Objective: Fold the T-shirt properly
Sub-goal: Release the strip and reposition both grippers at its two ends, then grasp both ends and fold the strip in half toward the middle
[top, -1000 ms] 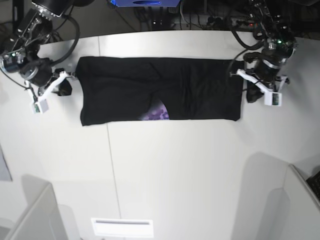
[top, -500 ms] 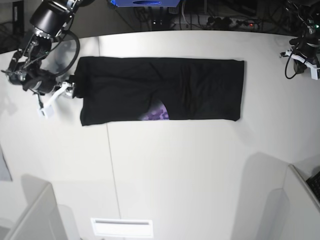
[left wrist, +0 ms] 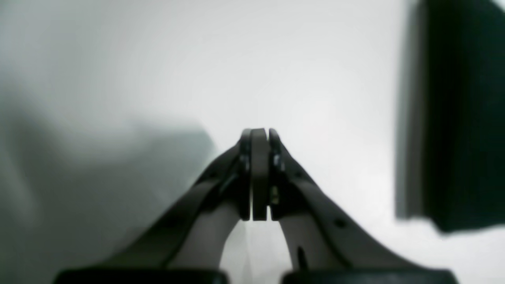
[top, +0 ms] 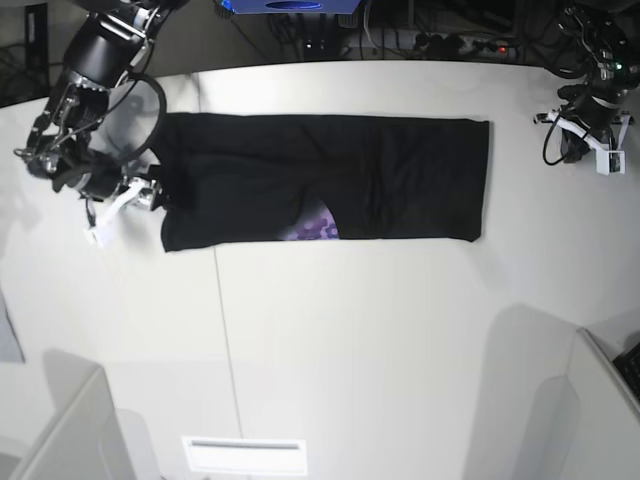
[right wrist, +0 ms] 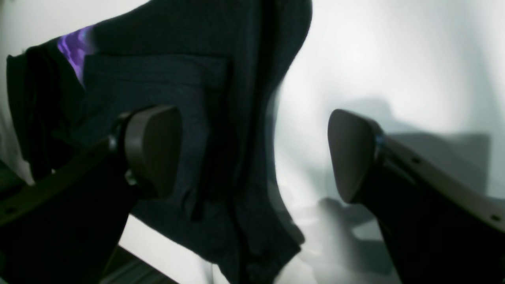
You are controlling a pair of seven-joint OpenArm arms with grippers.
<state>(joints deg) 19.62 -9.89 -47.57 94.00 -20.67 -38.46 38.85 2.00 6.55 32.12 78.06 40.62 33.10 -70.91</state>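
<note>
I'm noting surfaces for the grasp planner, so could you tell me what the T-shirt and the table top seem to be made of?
T-shirt: soft black knit fabric, matte; the right wrist view shows a fine weave texture, and it creases and drapes. A purple print shows at one fold.
Table: smooth, hard white surface, probably laminate or painted board; it gives soft shadows and slight sheen, with a thin seam line.

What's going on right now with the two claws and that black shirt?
Left gripper shut, empty, off the cloth. Right gripper open at the T-shirt end. Shirt folded into a long strip on the table. Nothing obstructing.

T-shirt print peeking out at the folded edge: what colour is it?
Purple, on the black fabric T-shirt; the printed patch shows best in the base view.
</note>
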